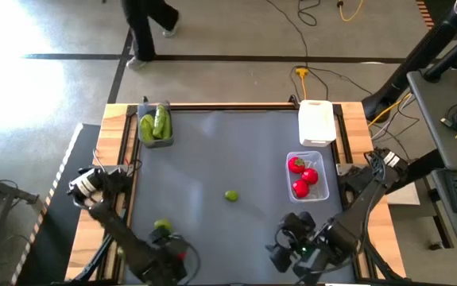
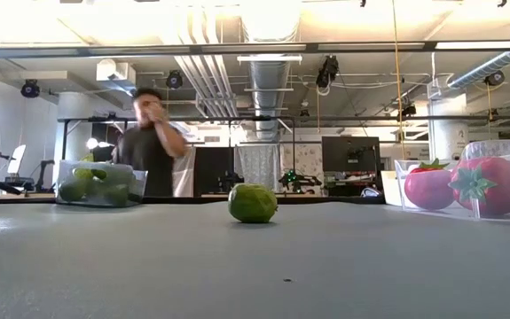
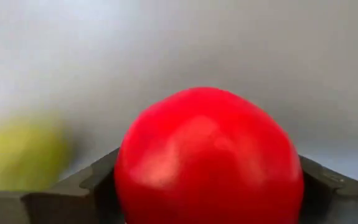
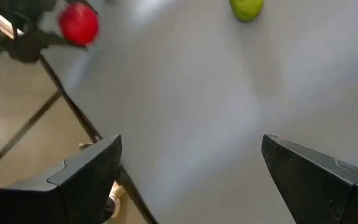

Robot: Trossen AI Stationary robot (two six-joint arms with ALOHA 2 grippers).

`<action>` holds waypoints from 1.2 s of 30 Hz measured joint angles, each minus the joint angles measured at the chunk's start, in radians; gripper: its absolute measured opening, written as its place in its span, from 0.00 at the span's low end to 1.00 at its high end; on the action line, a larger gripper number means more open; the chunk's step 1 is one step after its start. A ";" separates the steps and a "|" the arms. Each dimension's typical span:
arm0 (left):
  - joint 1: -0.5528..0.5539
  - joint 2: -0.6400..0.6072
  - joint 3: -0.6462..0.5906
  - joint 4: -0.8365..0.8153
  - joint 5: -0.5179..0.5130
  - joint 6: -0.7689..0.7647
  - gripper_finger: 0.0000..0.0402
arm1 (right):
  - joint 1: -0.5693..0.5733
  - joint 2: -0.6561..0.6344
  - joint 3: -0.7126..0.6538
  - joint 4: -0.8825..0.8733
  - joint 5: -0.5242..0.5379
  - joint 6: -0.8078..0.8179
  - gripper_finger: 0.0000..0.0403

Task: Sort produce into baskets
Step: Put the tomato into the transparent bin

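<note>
My left gripper point(image 1: 176, 256) is near the table's near left corner, shut on a round red tomato point(image 3: 207, 158), which also shows in the right wrist view point(image 4: 79, 25). A lime point(image 1: 162, 228) lies on the table just beyond it. Another lime point(image 1: 231, 195) rests mid-table and shows in the low view point(image 2: 253, 203). My right gripper point(image 1: 285, 245) is open and empty near the near right edge, its fingers wide apart point(image 4: 191, 155). A bin point(image 1: 155, 125) at the far left holds green cucumbers. A clear bin point(image 1: 307, 176) at the right holds tomatoes. A white bin point(image 1: 317, 121) stands beyond it. My left gripper pinches the tomato between its two fingers, one on each round side point(image 3: 124, 177). The tomato fills the gap between the fingers. Whether it is clear of the table, I cannot tell.
The grey mat point(image 1: 212, 159) lies open between the bins and the mid-table lime. Wooden table borders run along the left point(image 1: 121, 143) and right point(image 1: 351, 135). A person point(image 2: 153, 142) stands beyond the far edge.
</note>
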 joint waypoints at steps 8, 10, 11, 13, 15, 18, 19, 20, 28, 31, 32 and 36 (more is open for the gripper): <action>0.248 -0.017 0.043 0.310 -0.089 0.469 0.70 | 0.006 0.000 -0.001 0.041 0.103 -0.028 0.94; 0.316 -0.011 0.047 0.346 -0.100 0.532 0.72 | -0.001 0.000 -0.004 0.041 0.121 -0.023 0.94; 0.349 -0.006 0.047 0.362 -0.101 0.550 0.74 | -0.003 0.000 -0.005 0.040 0.131 -0.019 0.94; 0.403 0.003 0.045 0.384 -0.101 0.577 0.75 | -0.008 0.001 -0.007 0.042 0.134 -0.014 0.94; 0.442 0.013 0.044 0.399 -0.103 0.605 0.76 | -0.009 0.001 -0.009 0.042 0.134 -0.005 0.94; 0.475 0.036 0.044 0.401 -0.083 0.634 0.77 | -0.008 0.016 -0.011 0.043 0.133 0.012 0.94; 0.483 0.047 0.044 0.401 -0.068 0.639 0.77 | -0.008 0.025 -0.012 0.043 0.130 0.012 0.94; 0.488 0.059 0.043 0.403 -0.054 0.642 0.77 | -0.008 0.037 -0.012 0.045 0.129 0.012 0.94; 0.486 0.109 0.043 0.435 -0.001 0.638 0.78 | -0.045 0.121 -0.012 0.142 0.084 -0.154 0.94; 0.478 0.084 0.042 0.401 0.000 0.644 0.79 | -0.095 0.140 -0.012 0.189 0.014 -0.279 0.94; 0.475 0.068 0.041 0.384 -0.005 0.644 0.79 | -0.113 0.145 -0.012 0.195 -0.007 -0.311 0.94; 0.466 0.009 0.024 0.378 -0.024 0.645 0.85 | -0.182 0.162 -0.012 0.205 -0.056 -0.408 0.94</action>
